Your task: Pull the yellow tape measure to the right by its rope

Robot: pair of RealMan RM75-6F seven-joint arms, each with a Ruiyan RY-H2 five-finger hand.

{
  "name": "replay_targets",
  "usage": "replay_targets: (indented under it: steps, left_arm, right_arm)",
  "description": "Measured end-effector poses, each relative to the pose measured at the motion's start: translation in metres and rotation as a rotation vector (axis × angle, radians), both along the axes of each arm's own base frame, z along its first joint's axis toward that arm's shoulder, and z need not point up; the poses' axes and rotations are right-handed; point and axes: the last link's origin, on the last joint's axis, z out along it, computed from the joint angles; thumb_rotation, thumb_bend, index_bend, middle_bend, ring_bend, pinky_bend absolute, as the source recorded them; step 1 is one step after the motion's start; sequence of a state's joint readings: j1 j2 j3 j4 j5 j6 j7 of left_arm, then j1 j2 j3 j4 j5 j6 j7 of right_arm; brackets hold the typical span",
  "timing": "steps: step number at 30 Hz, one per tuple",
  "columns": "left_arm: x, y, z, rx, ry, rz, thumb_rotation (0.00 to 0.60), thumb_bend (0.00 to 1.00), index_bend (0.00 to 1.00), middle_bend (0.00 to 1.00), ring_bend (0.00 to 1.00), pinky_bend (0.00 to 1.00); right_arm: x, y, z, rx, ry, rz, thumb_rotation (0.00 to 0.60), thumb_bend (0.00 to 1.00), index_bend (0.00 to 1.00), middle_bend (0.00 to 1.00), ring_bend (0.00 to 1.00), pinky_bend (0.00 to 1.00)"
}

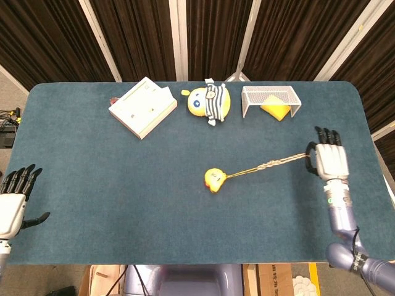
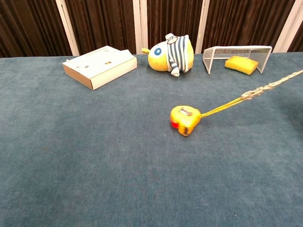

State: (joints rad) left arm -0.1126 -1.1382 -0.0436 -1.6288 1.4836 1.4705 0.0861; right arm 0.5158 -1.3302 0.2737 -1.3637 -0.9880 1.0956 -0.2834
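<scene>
The yellow tape measure [image 1: 213, 179] [image 2: 184, 119] lies near the middle of the blue table, a little right of centre. Its braided rope [image 1: 271, 164] [image 2: 258, 91] runs taut up and to the right. My right hand [image 1: 328, 162] grips the rope's far end near the table's right edge, fingers curled round it; the chest view shows only the rope leaving the frame on the right. My left hand [image 1: 13, 200] hovers off the table's left edge, fingers apart and holding nothing.
Along the far edge stand a white box [image 1: 142, 107] [image 2: 100, 65], a yellow striped plush toy [image 1: 210, 102] [image 2: 171, 53] and a white wire basket [image 1: 252, 105] [image 2: 236, 48] with a yellow sponge [image 1: 275, 110] [image 2: 241, 64] inside.
</scene>
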Motion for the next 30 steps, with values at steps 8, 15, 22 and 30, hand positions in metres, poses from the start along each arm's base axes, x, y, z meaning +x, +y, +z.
replay_targets:
  steps: [8, 15, 22, 30]
  left_arm:
    - [0.0, 0.0, 0.0, 0.003, -0.001, 0.003, 0.6, 0.0, 0.0, 0.0, 0.0, 0.0]
    - [0.0, 0.0, 0.0, 0.004, 0.001, 0.001, 0.6, 0.0, 0.0, 0.0, 0.0, 0.0]
    - [-0.001, 0.001, 0.0, 0.008, 0.003, 0.006, 0.6, 0.0, 0.0, 0.0, 0.0, 0.0]
    - [0.0, 0.0, 0.001, 0.006, 0.007, 0.005, 0.6, 0.0, 0.0, 0.0, 0.0, 0.0]
  right_arm:
    - [-0.032, -0.004, 0.039, -0.102, 0.026, -0.101, 0.6, 0.5, 0.61, 0.11, 0.0, 0.0]
    - [-0.05, -0.003, 0.06, -0.156, 0.058, -0.16, 0.6, 0.5, 0.61, 0.11, 0.0, 0.0]
    - [-0.06, 0.001, 0.066, -0.183, 0.133, -0.21, 0.6, 0.5, 0.58, 0.11, 0.0, 0.0]
    - [-0.05, 0.01, 0.051, -0.127, 0.102, -0.203, 0.6, 0.37, 0.0, 0.0, 0.0, 0.0]
